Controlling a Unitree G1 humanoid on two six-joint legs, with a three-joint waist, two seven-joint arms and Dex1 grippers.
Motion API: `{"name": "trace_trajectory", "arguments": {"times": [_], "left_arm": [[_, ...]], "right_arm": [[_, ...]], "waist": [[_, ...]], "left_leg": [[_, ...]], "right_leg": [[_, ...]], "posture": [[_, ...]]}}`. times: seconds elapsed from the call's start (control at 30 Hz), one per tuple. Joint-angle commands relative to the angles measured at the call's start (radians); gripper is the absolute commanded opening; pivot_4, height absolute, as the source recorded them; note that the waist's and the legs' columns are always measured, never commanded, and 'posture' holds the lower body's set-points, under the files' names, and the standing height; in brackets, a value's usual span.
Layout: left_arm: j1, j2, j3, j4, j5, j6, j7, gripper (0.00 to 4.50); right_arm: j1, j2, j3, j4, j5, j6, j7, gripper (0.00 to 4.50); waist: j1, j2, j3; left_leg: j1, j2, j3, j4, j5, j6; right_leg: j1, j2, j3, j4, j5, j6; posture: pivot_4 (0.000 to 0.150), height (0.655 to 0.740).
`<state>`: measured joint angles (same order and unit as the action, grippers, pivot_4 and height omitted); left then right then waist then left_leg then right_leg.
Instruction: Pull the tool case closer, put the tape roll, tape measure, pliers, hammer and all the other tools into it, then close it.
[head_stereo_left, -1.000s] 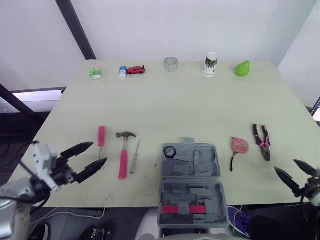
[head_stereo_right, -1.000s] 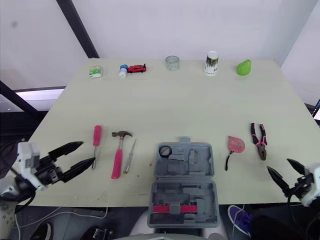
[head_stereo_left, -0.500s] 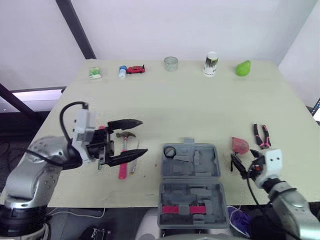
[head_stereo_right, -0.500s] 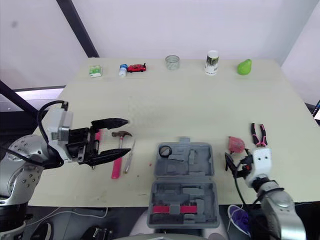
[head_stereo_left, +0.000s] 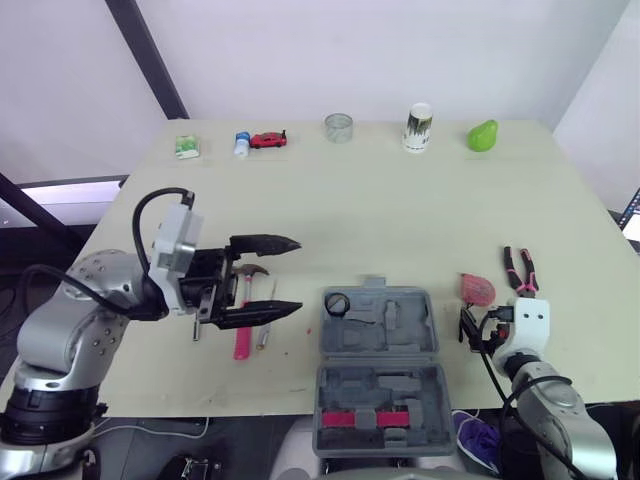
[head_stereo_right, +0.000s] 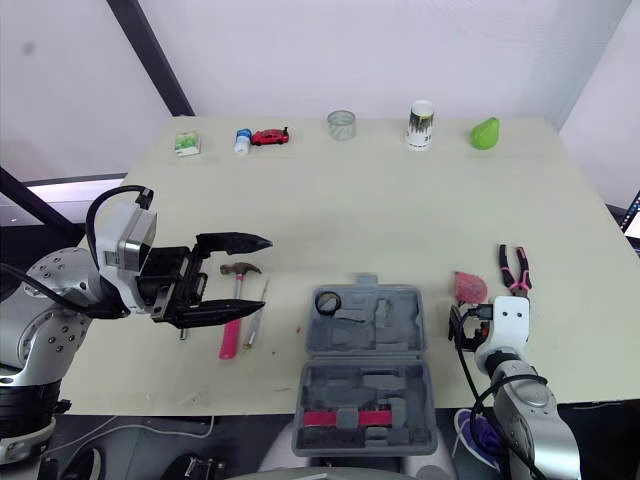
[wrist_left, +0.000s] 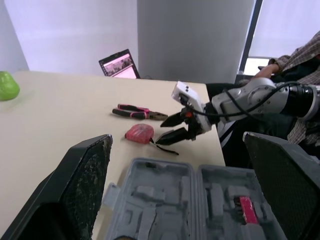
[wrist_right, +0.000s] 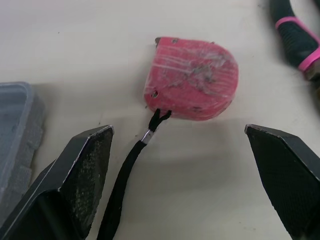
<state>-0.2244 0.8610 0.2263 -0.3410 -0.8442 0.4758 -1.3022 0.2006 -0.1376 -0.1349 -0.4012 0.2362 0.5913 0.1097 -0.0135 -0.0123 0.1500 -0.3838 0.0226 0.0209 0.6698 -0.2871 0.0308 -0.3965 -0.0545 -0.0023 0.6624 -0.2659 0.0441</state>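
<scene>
The grey tool case (head_stereo_left: 378, 340) lies open at the table's front centre, with the black tape roll (head_stereo_left: 339, 303) in its far left corner. The pink tape measure (wrist_right: 192, 79) sits just right of the case, and the pink-handled pliers (head_stereo_left: 522, 270) lie further right. My right gripper (wrist_right: 177, 131) is open, low over the table just in front of the tape measure, with the measure's black strap (wrist_right: 131, 162) between its fingers. My left gripper (head_stereo_left: 298, 275) is open and hovers above the pink-handled hammer (head_stereo_left: 243, 325) and a thin screwdriver (head_stereo_left: 267, 328), left of the case.
Along the far edge stand a green packet (head_stereo_left: 187, 147), a small bottle (head_stereo_left: 242, 143), a red toy car (head_stereo_left: 267, 139), a clear cup (head_stereo_left: 339, 127), a can (head_stereo_left: 418, 127) and a green pear (head_stereo_left: 483, 136). A laptop (wrist_left: 120, 64) and a person's sleeve (wrist_left: 295, 50) appear beyond the table.
Both arms have come in from the front corners. The left gripper rose and moved right over the hammer. The right gripper moved left and inward to the tape measure.
</scene>
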Motion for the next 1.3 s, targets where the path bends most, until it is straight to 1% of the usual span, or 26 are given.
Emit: {"name": "trace_trajectory", "arguments": {"times": [0.03,0.2,0.33,0.37,0.43,0.47,0.5,0.53,0.57,0.6,0.63,0.7,1.07,1.17,1.23,1.3], "left_arm": [[-0.013,0.000,0.018,-0.007,-0.017,0.002,0.000,4.50],[-0.011,0.000,0.017,-0.004,-0.016,0.001,-0.007,4.50],[-0.002,0.000,0.022,-0.006,-0.014,-0.002,-0.007,4.50],[-0.001,0.000,0.023,-0.006,-0.014,-0.003,-0.006,4.50],[0.002,-0.002,0.024,-0.006,-0.014,-0.004,-0.005,4.50],[0.004,-0.002,0.025,-0.005,-0.014,-0.005,-0.005,4.50],[0.004,-0.003,0.024,-0.004,-0.014,-0.006,-0.005,4.50],[0.006,-0.005,0.024,-0.001,-0.012,-0.008,-0.006,4.50],[0.008,-0.007,0.022,0.002,-0.010,-0.010,-0.007,4.50],[0.009,-0.009,0.019,0.007,-0.005,-0.015,-0.010,4.50],[0.012,-0.011,0.018,0.010,-0.003,-0.018,-0.011,4.50],[0.014,-0.013,0.018,0.014,-0.001,-0.021,-0.012,4.50],[0.018,-0.029,0.017,0.022,0.012,-0.030,-0.013,4.50],[0.015,-0.029,0.011,0.020,0.010,-0.028,-0.019,4.50],[0.038,-0.031,-0.025,-0.003,0.022,-0.038,-0.052,4.50],[0.043,-0.041,-0.034,-0.014,0.016,-0.038,-0.054,4.50]], "right_arm": [[-0.022,-0.011,0.007,0.014,-0.005,-0.012,0.011,4.43],[-0.058,-0.013,0.018,0.066,-0.018,-0.022,0.013,4.43],[-0.057,-0.012,0.013,0.094,-0.029,-0.022,0.006,4.43],[-0.052,-0.015,0.013,0.095,-0.031,-0.024,0.009,3.93],[-0.038,-0.026,0.014,0.092,-0.038,-0.028,0.018,3.39],[-0.034,-0.029,0.014,0.091,-0.041,-0.031,0.021,2.80],[-0.031,-0.036,0.015,0.092,-0.046,-0.036,0.024,2.37],[-0.029,-0.048,0.020,0.093,-0.052,-0.044,0.032,2.17],[-0.028,-0.058,0.024,0.096,-0.059,-0.051,0.040,1.44],[-0.029,-0.062,0.025,0.098,-0.061,-0.055,0.044,1.33],[-0.028,-0.068,0.028,0.100,-0.066,-0.061,0.049,0.83],[-0.027,-0.081,0.038,0.101,-0.077,-0.075,0.061,0.11],[-0.010,-0.127,0.053,0.091,-0.091,-0.099,0.120,0.11],[0.016,-0.175,0.043,0.077,-0.082,-0.107,0.171,0.11],[0.047,-0.244,0.022,0.080,-0.062,-0.131,0.254,0.11],[0.077,-0.297,0.003,0.074,-0.038,-0.141,0.323,0.11]], "waist": [[-0.001,0.000,0.000],[-0.001,0.000,0.000],[0.000,0.000,0.000],[0.000,0.000,0.000],[0.000,0.000,0.000],[0.000,0.000,0.000],[0.000,0.000,0.000],[0.000,0.000,0.000],[-0.001,0.000,0.000],[-0.001,0.000,0.000],[-0.001,0.000,0.000],[-0.001,0.000,0.000],[0.000,0.000,0.000],[0.002,0.000,0.000],[0.001,0.000,0.000],[0.004,0.001,0.000]], "left_leg": [[0.000,0.000,0.000,0.000,0.000,0.000],[0.000,0.000,0.000,0.000,0.000,0.000],[0.000,0.000,0.000,0.000,0.000,0.000],[0.000,0.000,0.000,0.000,0.000,0.000],[0.000,0.000,0.000,0.000,0.000,0.000],[0.000,0.000,0.000,0.000,0.000,0.000],[0.000,0.000,0.000,0.000,0.000,0.000],[0.000,0.000,0.000,0.000,0.000,0.000],[0.000,0.000,0.000,0.000,0.000,0.000],[0.000,0.000,0.000,0.000,0.000,0.000],[0.000,0.000,0.000,0.000,0.000,0.000],[0.000,0.000,0.000,0.000,0.000,0.000],[0.000,0.000,0.000,0.000,0.000,0.000],[0.000,0.000,0.000,0.000,0.000,0.000],[0.000,0.000,0.000,0.000,0.000,0.000],[0.000,0.000,0.001,0.000,0.000,0.000]], "right_leg": [[0.000,0.000,0.000,0.000,0.000,0.000],[0.000,0.000,0.000,0.000,0.000,0.000],[0.000,0.000,0.000,0.000,0.000,0.000],[0.000,0.000,0.000,0.000,0.000,0.000],[0.000,0.000,0.000,0.000,0.000,0.000],[0.000,0.000,0.000,0.000,0.000,0.000],[0.000,0.000,0.000,0.000,0.000,0.000],[0.000,0.000,0.000,0.000,0.000,0.000],[0.000,0.000,0.000,0.000,0.000,0.000],[0.000,0.000,0.000,0.000,0.000,0.000],[0.000,0.000,0.000,0.000,0.000,0.000],[0.000,0.000,0.000,0.000,0.000,0.000],[0.000,0.000,0.000,0.000,0.000,0.000],[0.000,0.000,0.000,0.000,0.000,0.000],[0.000,0.000,0.000,0.000,0.000,0.000],[0.000,0.000,0.001,0.000,0.000,0.000]], "posture": [[0.150,0.7400],[0.150,0.7400],[0.150,0.7400],[0.150,0.7400],[0.150,0.7400],[0.150,0.7400],[0.150,0.7400],[0.150,0.7400],[0.150,0.7400],[0.150,0.7400],[0.150,0.7400],[0.150,0.7400],[0.150,0.7400],[0.150,0.7400],[0.150,0.7400],[0.150,0.7400]]}}
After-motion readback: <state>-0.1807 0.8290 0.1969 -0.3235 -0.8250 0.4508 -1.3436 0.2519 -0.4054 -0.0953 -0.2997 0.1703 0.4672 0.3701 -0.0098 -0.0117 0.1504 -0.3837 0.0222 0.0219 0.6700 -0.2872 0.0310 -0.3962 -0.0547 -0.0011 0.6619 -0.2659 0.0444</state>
